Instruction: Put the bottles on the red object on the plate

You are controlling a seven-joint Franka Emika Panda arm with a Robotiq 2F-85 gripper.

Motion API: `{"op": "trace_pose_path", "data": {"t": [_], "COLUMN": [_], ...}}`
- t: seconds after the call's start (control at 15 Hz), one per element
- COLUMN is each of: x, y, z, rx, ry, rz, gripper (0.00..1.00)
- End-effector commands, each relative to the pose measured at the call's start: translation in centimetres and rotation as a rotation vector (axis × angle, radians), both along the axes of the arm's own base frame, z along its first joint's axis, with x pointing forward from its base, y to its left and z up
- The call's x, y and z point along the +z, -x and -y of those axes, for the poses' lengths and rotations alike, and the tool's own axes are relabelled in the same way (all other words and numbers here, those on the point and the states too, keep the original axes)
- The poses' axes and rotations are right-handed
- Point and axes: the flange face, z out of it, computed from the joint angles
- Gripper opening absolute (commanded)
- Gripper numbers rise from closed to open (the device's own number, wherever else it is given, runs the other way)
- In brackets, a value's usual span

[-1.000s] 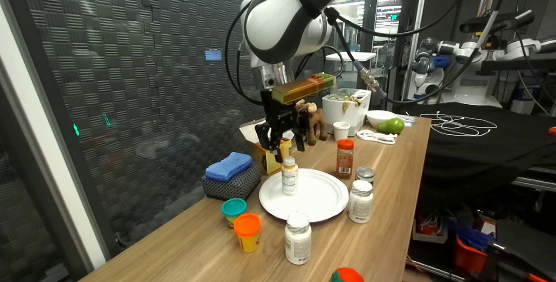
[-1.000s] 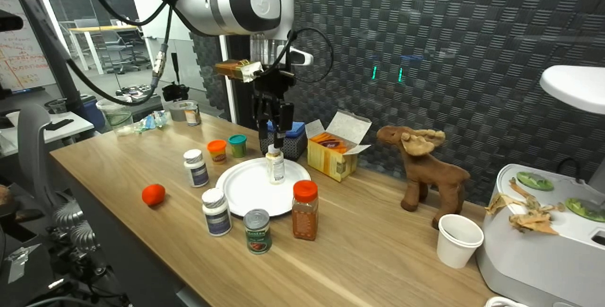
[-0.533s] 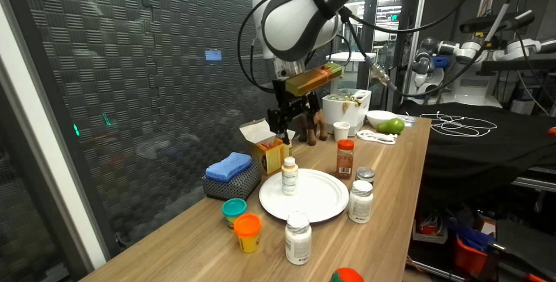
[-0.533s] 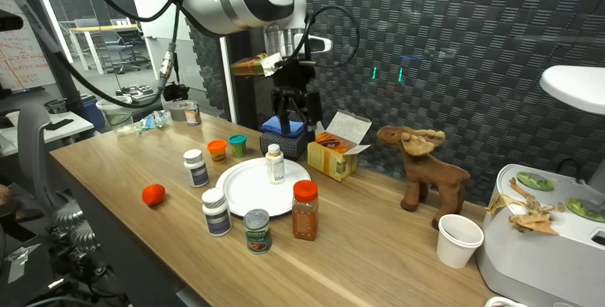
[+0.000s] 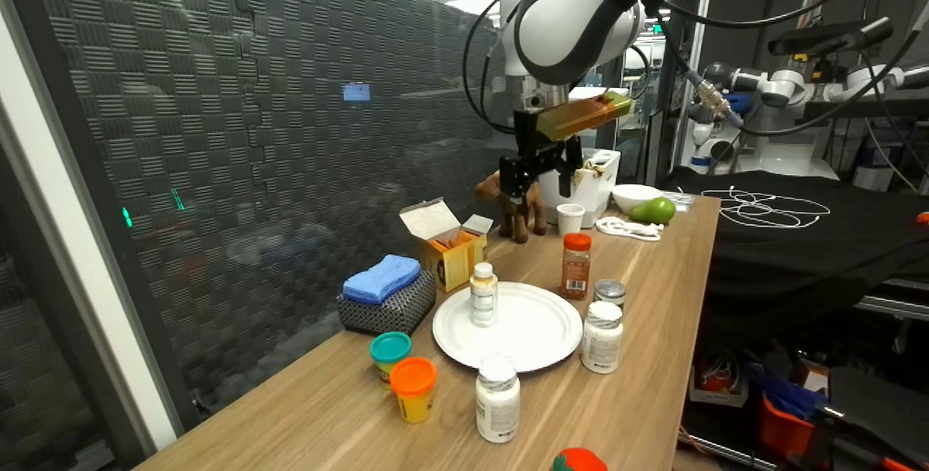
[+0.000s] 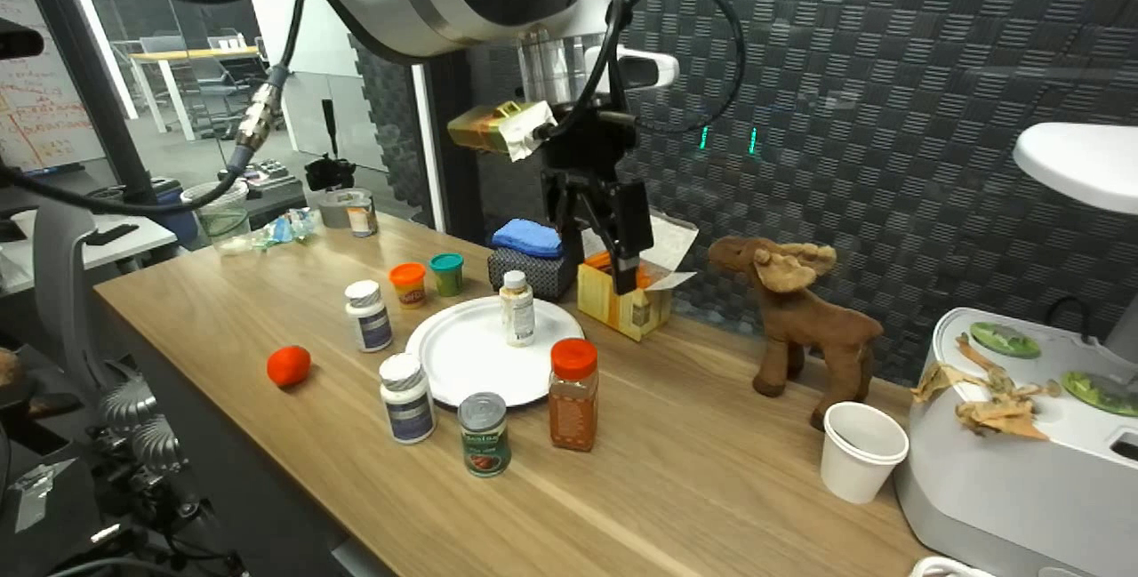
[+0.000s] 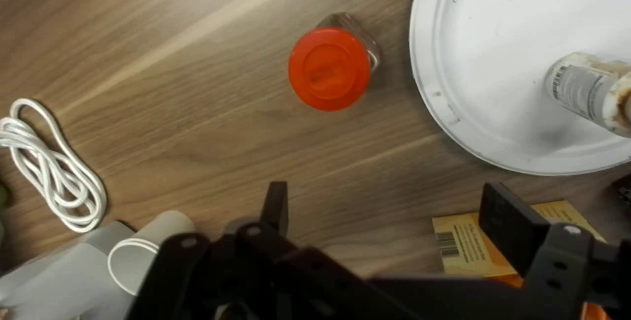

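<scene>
One bottle (image 6: 518, 315) stands upright on the plate (image 6: 453, 359), off centre, toward the side of the mesh box (image 5: 392, 308). Two more, white-capped and upright, stand on the surface (image 6: 711, 461) outside the plate: the second bottle (image 5: 498, 400) well apart from the can (image 6: 484, 439), the third bottle (image 6: 408, 401) just beside it. The can stands between the third bottle and the red-capped jar (image 7: 329, 69), also upright; in the wrist view a gap separates the jar from the plate's rim. The claw (image 7: 383, 206) hangs in the air, its jaws spread wide and grasping nothing; wood grain shows between them in the wrist view. In an exterior view the claw partly covers the carton (image 6: 613, 317), whose flaps are raised above orange contents. Folded blue cloth (image 5: 382, 279) lies on the mesh box, as both exterior views show. Farther along the surface stand the brown moose (image 6: 805, 315) and, near it, the white cup (image 6: 861, 457); a looped white cord (image 7: 59, 177) lies near the cup in the wrist view. The red fruit (image 6: 289, 366) rests on the surface well apart from the plate, nearer the second bottle than the jar.
</scene>
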Motion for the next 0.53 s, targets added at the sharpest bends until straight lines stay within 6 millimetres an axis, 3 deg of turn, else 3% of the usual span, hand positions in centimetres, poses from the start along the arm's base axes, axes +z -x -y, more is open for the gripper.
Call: {"op": "trace_pose_path", "data": {"t": [0.0, 0.47], "x": [-0.5, -4.2], "y": [2.6, 3.7], "z": [1.2, 2.9], "rx": [-0.026, -0.061], "ry": [-0.033, -0.059], "rz": [0.024, -0.028], "gripper": [1.0, 1.0]}}
